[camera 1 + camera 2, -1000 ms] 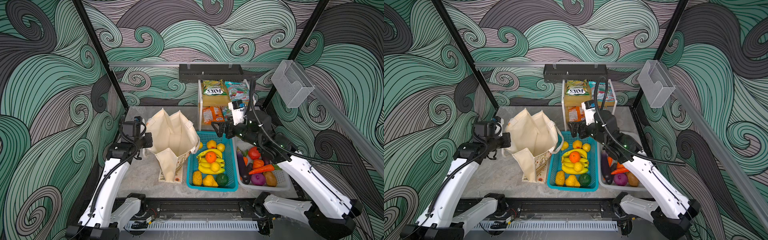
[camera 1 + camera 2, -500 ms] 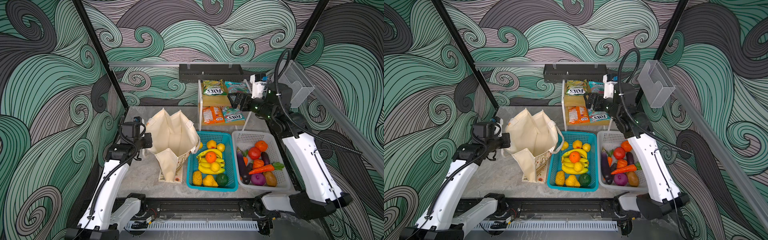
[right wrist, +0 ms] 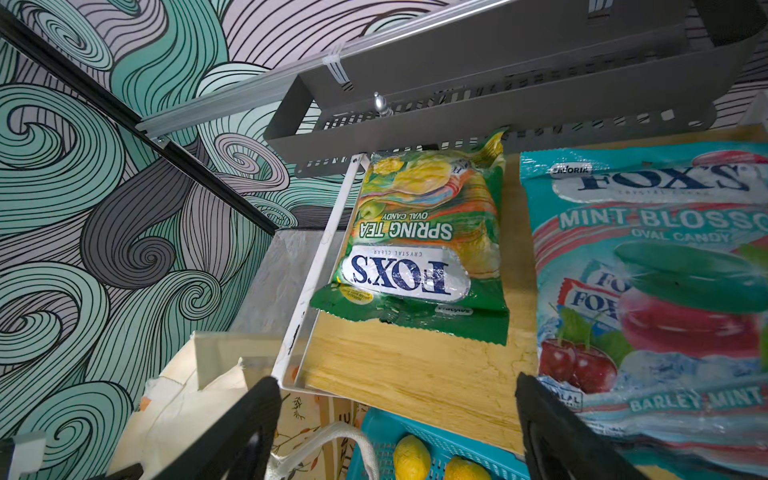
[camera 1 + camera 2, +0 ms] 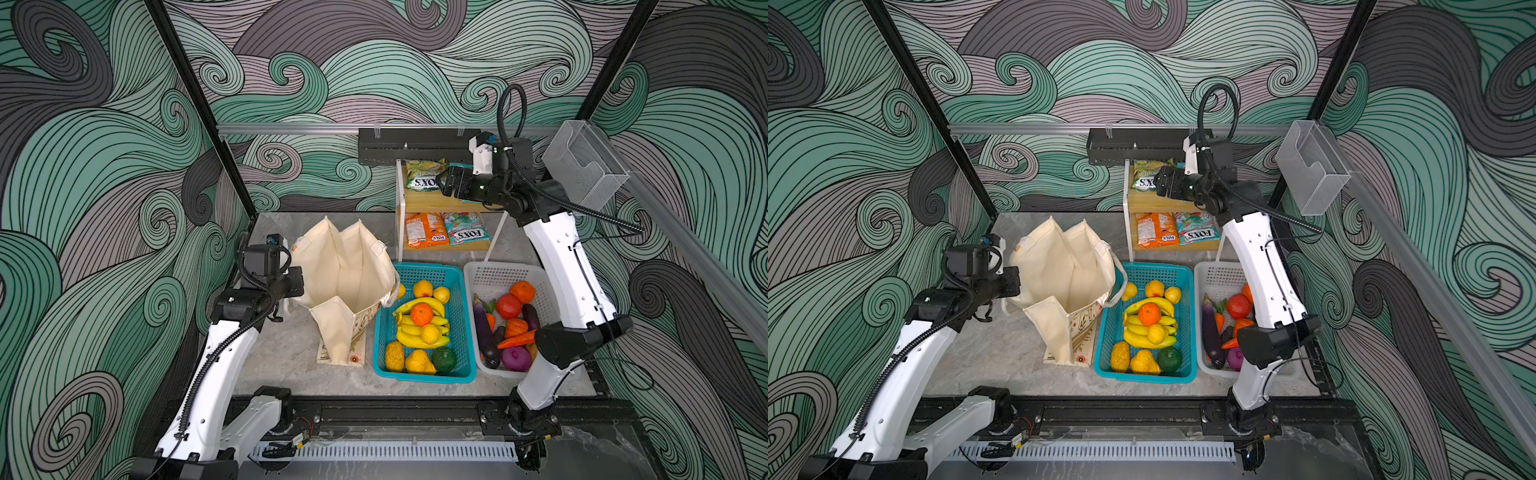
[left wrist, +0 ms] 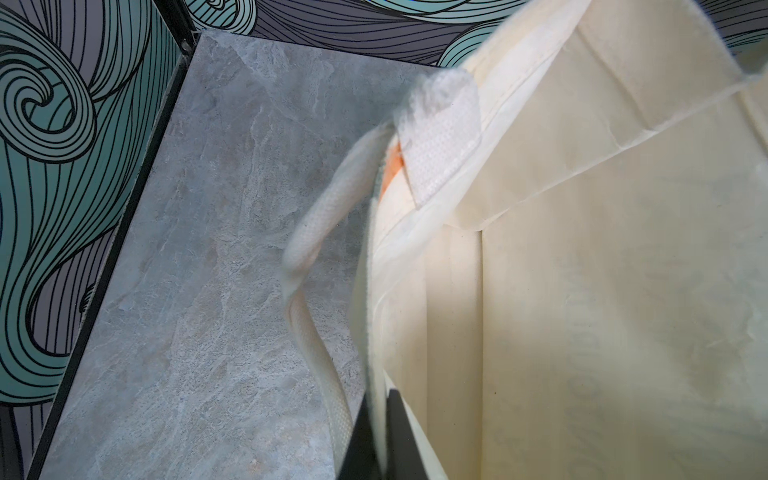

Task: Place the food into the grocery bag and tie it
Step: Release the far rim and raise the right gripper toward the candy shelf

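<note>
The cream grocery bag (image 4: 345, 282) (image 4: 1067, 274) stands open at centre left. My left gripper (image 4: 297, 280) (image 5: 380, 436) is shut on its left rim (image 5: 374, 332), the strap (image 5: 311, 232) hanging beside it. My right gripper (image 4: 446, 185) (image 4: 1160, 185) (image 3: 395, 384) is open and empty at the top shelf's front edge, level with a green FOX'S packet (image 3: 415, 249) (image 4: 424, 176) and a teal one (image 3: 656, 270). Orange (image 4: 424, 230) and teal (image 4: 467, 228) packets lie on the lower shelf. Bananas (image 4: 419, 328), an orange (image 4: 422, 313), an eggplant (image 4: 484, 332) and a carrot (image 4: 515, 340) sit in baskets.
The wooden two-tier shelf (image 4: 436, 203) stands at the back. A teal basket (image 4: 419, 376) and a white basket (image 4: 503, 270) sit in front of it, right of the bag. A black metal tray (image 4: 411, 145) hangs just above the shelf. A clear box (image 4: 586, 166) is fixed to the right rail.
My right arm swung up from over the teal basket to the back right, then came left along the top shelf toward the green packet. The left arm and bag have not moved.
</note>
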Robot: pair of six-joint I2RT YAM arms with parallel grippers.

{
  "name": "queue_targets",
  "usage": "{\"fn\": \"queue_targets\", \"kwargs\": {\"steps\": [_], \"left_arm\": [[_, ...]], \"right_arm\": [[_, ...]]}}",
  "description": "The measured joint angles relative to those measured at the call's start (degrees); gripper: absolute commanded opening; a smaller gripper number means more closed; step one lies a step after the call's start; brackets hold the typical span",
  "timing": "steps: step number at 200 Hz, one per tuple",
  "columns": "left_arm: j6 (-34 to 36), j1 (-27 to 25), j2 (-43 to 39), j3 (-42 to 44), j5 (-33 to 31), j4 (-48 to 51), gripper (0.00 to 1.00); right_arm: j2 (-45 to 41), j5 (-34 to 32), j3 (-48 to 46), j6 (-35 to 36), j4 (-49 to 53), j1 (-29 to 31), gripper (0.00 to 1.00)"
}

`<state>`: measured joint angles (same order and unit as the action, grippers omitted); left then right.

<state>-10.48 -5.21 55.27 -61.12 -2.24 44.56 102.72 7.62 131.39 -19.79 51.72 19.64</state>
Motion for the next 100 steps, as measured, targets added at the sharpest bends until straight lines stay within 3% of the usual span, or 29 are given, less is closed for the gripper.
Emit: {"fn": "queue_targets", "kwargs": {"steps": [100], "left_arm": [[0.39,0.00,-0.02,0.13,-0.33,-0.02,0.00]], "right_arm": [[8.00,-4.22,8.22,-0.79,3.72,0.00,0.68]]}}
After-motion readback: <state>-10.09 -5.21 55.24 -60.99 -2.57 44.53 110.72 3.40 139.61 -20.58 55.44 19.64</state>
